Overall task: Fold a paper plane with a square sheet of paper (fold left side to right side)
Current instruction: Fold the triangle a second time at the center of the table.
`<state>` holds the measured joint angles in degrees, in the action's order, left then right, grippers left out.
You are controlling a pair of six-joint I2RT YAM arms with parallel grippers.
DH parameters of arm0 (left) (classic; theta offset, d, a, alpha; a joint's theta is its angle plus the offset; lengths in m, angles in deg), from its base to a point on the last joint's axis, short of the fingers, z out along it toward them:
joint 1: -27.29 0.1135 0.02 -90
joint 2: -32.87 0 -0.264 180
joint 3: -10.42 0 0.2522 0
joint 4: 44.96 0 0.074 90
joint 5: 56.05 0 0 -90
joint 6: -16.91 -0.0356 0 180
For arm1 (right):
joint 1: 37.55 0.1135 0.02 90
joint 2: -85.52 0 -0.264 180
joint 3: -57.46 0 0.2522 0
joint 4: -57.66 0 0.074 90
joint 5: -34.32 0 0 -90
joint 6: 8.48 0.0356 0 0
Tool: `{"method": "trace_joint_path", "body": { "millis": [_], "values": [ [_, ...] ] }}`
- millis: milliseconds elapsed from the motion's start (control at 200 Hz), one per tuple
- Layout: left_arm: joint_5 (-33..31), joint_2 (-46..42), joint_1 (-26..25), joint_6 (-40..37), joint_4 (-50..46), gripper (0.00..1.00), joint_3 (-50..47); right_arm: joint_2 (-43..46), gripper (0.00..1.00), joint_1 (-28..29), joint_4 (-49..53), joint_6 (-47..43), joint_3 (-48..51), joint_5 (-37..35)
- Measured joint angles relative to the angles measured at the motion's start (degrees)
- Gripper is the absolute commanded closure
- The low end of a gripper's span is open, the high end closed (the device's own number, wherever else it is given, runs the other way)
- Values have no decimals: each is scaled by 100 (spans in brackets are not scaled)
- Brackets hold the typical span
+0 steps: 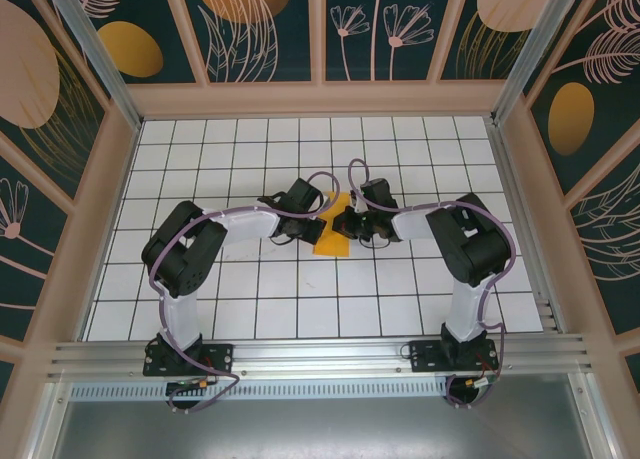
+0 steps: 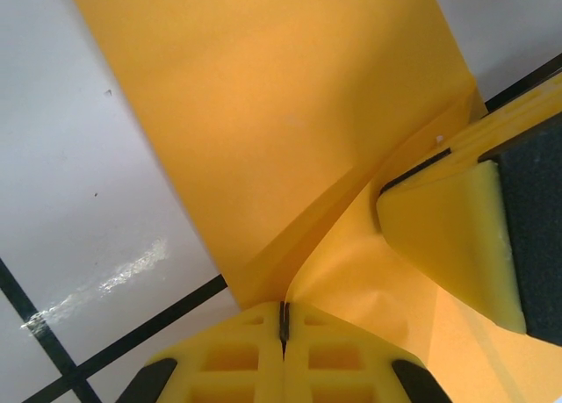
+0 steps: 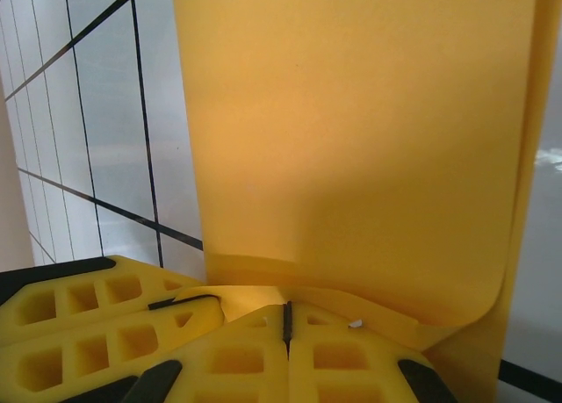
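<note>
Overhead: the orange paper [image 1: 330, 236] lies mid-table [image 1: 250, 309]. The left claw [image 1: 318, 217] and right claw [image 1: 350, 223] meet over it, nearly touching.

Left wrist: the left claw [image 2: 284, 320] is closed and appears to nip the paper [image 2: 281, 113] at a raised fold. The right claw's finger [image 2: 448, 227] rests on the sheet beside it.

Right wrist: the right claw [image 3: 286, 320] is closed, tips against the curled paper [image 3: 369, 140]. Whether it grips is unclear.

You should carry the flap over low, align the edges, then press the crease.

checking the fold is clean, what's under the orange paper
The square sheet of paper lies on the white grid table. Under its raised flap is more of the same paper. The tiles directly beneath are hidden.
</note>
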<state>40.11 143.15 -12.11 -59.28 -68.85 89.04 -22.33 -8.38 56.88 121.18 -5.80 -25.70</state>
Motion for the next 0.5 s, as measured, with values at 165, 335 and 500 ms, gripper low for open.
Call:
{"method": "trace_joint_path", "body": {
  "millis": [165, 335, 500],
  "values": [
    [-42, 0, -4, 17, -2, 100, 11, 0, 98, 9, 22, -35, -2, -39],
    [-81, 0, -15, 39, -20, 91, 42, 0, 98, 9, 87, -35, -26, -63],
    [-210, -76, -11, 127, -101, 79, 46, -9, 98, 9, 125, -52, -46, -66]
  ]
}}
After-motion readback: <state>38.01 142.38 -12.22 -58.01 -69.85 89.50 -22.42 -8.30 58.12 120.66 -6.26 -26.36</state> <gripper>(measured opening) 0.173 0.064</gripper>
